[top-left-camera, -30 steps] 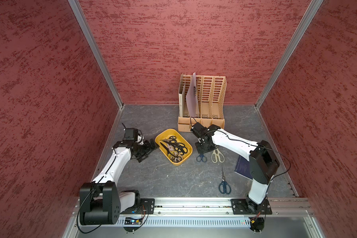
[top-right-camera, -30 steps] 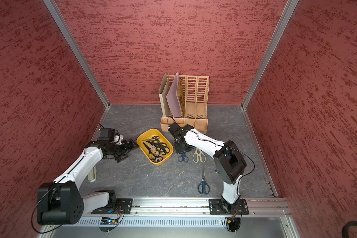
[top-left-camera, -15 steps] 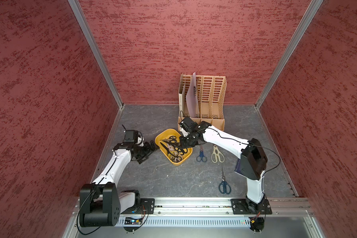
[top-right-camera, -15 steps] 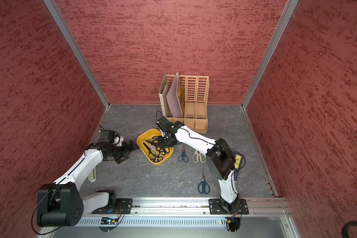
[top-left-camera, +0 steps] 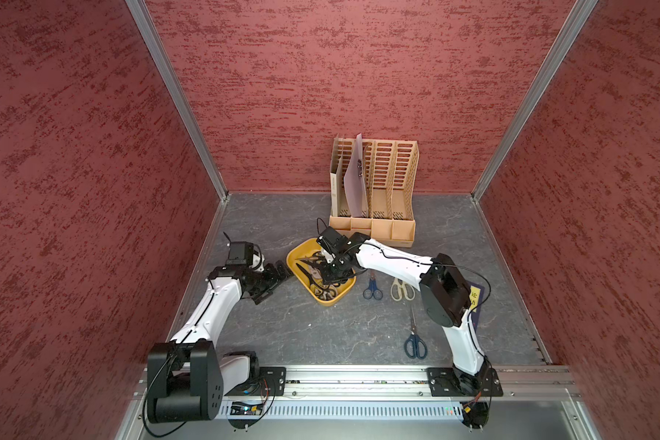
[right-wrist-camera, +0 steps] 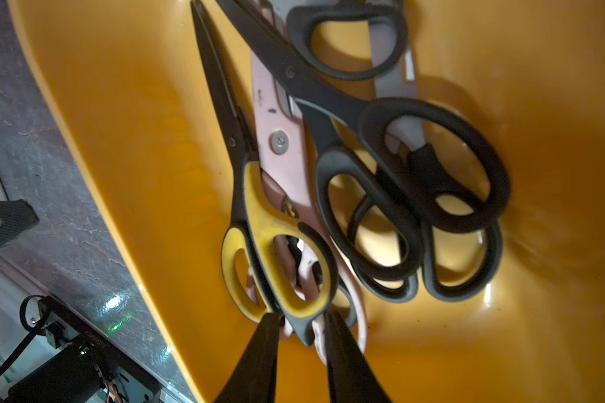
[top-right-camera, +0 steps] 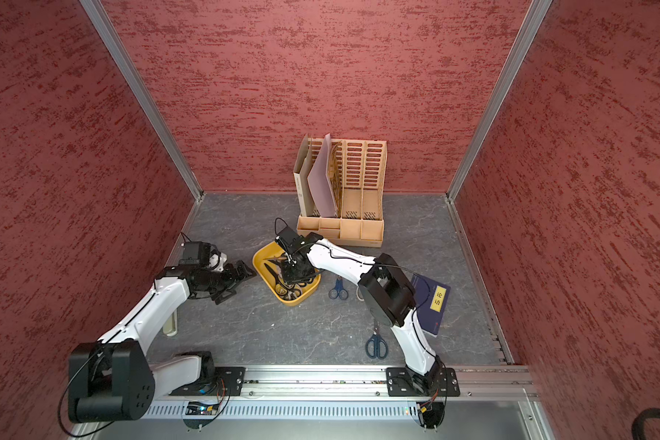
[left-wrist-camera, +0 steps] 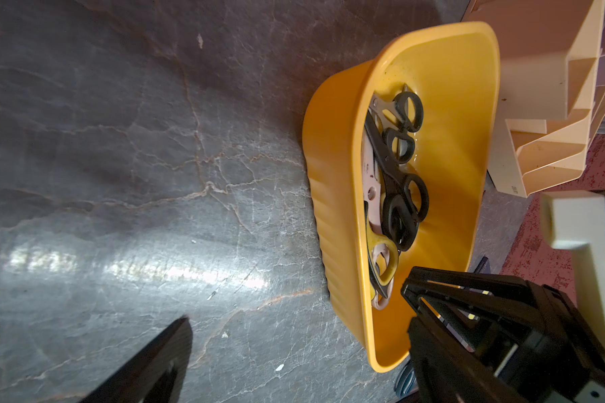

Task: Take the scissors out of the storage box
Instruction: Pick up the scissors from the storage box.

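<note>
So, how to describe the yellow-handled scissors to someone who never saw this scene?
Find the file organiser at the back wall; the mustard tray lies in front. Inside, only the yellow-and-black scissors have yellow handles; their neighbours' are black or pale.

Shallow mustard-yellow storage box (top-left-camera: pixel 330 301) with rounded corners sits flat just left of tabletop centre, skewed to the edges. Overlapping inside: yellow-and-black pair (right-wrist-camera: pixel 276 251), pale pinkish shears (right-wrist-camera: pixel 276 115), black-handled pairs (right-wrist-camera: pixel 430 167). On the tabletop right of it: dark blue pair (top-left-camera: pixel 372 284) beside cream shears (top-left-camera: pixel 401 285), second dark blue pair (top-left-camera: pixel 413 333) nearer the front edge.
</note>
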Available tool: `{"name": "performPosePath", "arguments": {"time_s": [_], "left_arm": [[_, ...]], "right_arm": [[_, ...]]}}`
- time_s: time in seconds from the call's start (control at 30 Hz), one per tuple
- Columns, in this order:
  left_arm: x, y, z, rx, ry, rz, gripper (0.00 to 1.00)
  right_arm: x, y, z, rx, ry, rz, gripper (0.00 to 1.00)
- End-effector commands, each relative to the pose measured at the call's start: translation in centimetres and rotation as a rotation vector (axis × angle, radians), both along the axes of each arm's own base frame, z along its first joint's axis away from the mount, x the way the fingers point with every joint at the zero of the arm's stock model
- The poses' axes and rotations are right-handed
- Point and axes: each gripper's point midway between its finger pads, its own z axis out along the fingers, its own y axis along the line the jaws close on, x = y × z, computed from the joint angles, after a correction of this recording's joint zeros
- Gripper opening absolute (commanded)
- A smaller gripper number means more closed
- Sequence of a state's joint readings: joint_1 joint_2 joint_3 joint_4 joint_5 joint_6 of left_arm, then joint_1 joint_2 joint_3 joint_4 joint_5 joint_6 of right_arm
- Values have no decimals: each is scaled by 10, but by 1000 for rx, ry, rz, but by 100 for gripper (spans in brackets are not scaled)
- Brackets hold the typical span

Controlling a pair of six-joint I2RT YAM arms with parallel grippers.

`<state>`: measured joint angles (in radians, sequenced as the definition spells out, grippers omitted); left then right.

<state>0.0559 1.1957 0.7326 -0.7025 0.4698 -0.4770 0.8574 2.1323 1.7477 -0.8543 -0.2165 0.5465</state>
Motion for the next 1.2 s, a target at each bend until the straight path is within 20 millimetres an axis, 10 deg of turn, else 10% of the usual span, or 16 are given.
{"name": "performPosePath", "arguments": {"time_s": [0.0,0.7,1.17], "left_arm": [[2,2,4,9,-14,-17,100],[4,8,6,15,-14,-16,100],[4,10,8,10,-27,-3,100]], "right_arm": [[7,-2,-7,-46,-26,-33,29],[21,14,-29,-39,-23,-78,22],[19,16,8,17,-78,-50,1]]}}
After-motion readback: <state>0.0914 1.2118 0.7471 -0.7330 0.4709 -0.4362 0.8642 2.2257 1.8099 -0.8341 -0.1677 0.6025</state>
